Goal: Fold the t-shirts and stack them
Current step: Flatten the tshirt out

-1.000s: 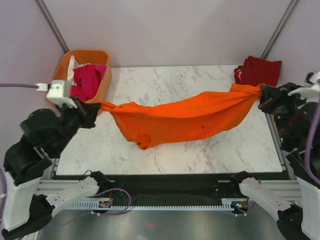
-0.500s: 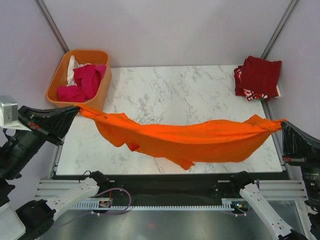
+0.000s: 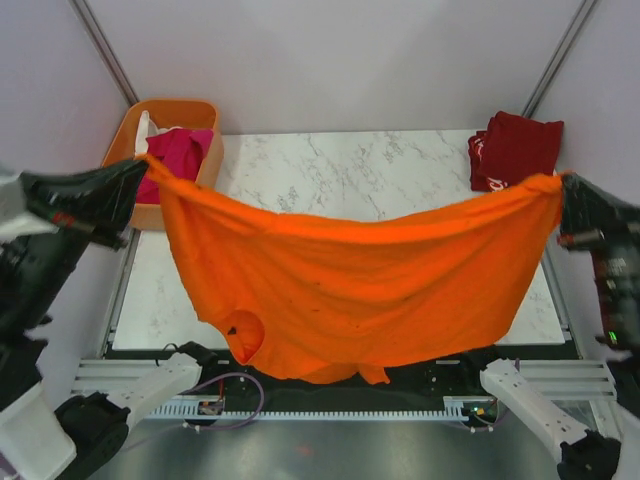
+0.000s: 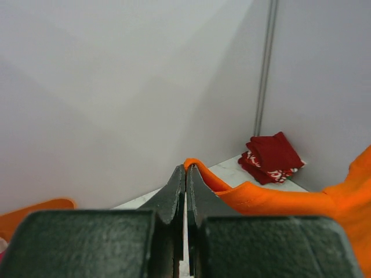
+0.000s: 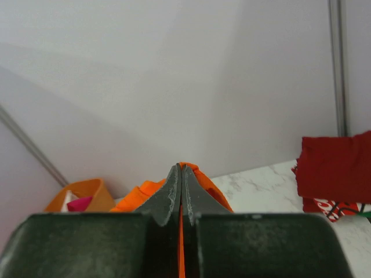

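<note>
Orange t-shirt (image 3: 350, 290): hanging opened out over the near half of the marble table (image 3: 350, 165), lower hem drooping past the table's near edge, one sleeve (image 3: 243, 335) dangling low on the left; not yet being folded.
Left gripper (image 3: 143, 168): clenching one top corner of the orange t-shirt, raised above the table's left edge.
Right gripper (image 3: 562, 188): pinching the opposite top corner, raised above the table's right edge.
Orange basket (image 3: 170, 106): sitting at the table's far left corner, holding a crumpled magenta t-shirt (image 3: 182, 150) and a white t-shirt (image 3: 145, 126), both waiting.
Dark red t-shirt (image 3: 518, 142): lying folded at the table's far right corner, topping a red-and-white patterned t-shirt (image 4: 271, 173).
Progress: judging by the layout, looking roughly midway, with two folded and stacked, one being spread in the air, at least two remaining in the basket.
Top view: showing the whole span of cloth and both far corners of the table, hiding how the jaws are meeting.
Left wrist view: showing jaws pressed together on a thin orange fold, and revealing the patterned layer under the stack.
Right wrist view: showing jaws pressed tight on orange cloth, catching both the basket and the stack on the table.
</note>
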{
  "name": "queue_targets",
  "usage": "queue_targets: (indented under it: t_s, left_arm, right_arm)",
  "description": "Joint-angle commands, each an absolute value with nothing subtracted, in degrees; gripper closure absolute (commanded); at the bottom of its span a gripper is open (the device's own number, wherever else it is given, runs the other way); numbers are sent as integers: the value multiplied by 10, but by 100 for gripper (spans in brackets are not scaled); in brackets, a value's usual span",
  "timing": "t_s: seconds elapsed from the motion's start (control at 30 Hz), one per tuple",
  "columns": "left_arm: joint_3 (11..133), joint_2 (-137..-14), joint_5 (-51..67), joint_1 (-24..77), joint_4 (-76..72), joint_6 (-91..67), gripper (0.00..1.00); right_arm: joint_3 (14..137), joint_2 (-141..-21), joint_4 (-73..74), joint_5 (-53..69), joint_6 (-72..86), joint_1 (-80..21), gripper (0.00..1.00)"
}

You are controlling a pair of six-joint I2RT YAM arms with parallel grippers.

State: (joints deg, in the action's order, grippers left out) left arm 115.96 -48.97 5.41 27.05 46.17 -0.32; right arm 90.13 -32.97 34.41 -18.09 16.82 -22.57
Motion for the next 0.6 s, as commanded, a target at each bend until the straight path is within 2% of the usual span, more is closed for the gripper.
queue_targets:
  t_s: [0.0,0.03,0.1,0.13,0.17,0.2,0.23,0.27,0.3,0.33,0.37,0.43,0.47,0.57]
  left_arm:
    - [1177,-662,-23,266,434,65,98]
    - [1186,-702,-52,263,434,76,98]
    - [1208,-817,-52,216,436,83,98]
    - [1213,-857,-51,196,436,78,98]
    - [1238,-902,-52,162,439,70,97]
    - [1264,-1018,-57,147,470,42,91]
    - [1302,-1077,-55,135,504,29,84]
    - [1376,-1138,-54,123,539,-11,67]
    - [1385,-1171,-50,121,581,-35,50]
    - [1383,-1199,-27,119,591,-49,38]
    - [1336,-1195,-17,120,592,-57,18]
    - [1261,-1146,-29,120,548,-83,13]
    - [1198,-1125,-31,120,534,-83,0]
    - [1139,-1054,-46,119,523,-85,0]
  right_arm:
    - [922,-508,411,-324,183,-236,100]
    - [928,-578,419,-351,189,-236,100]
    - [917,-637,424,-371,221,-225,100]
    - [904,-699,425,-362,233,-193,100]
    - [890,-729,420,-348,254,-168,96]
    - [880,-760,419,-313,275,-139,71]
    - [874,-825,425,-255,291,-95,38]
    - [868,-850,431,-247,301,-88,3]
    - [861,-866,431,-248,303,-86,2]
    - [838,-868,428,-250,308,-84,2]
    - [819,-857,402,-247,306,-85,2]
    - [757,-801,366,-244,290,-85,2]
    - [746,-785,355,-243,285,-85,2]
    - [730,-745,356,-222,268,-85,2]
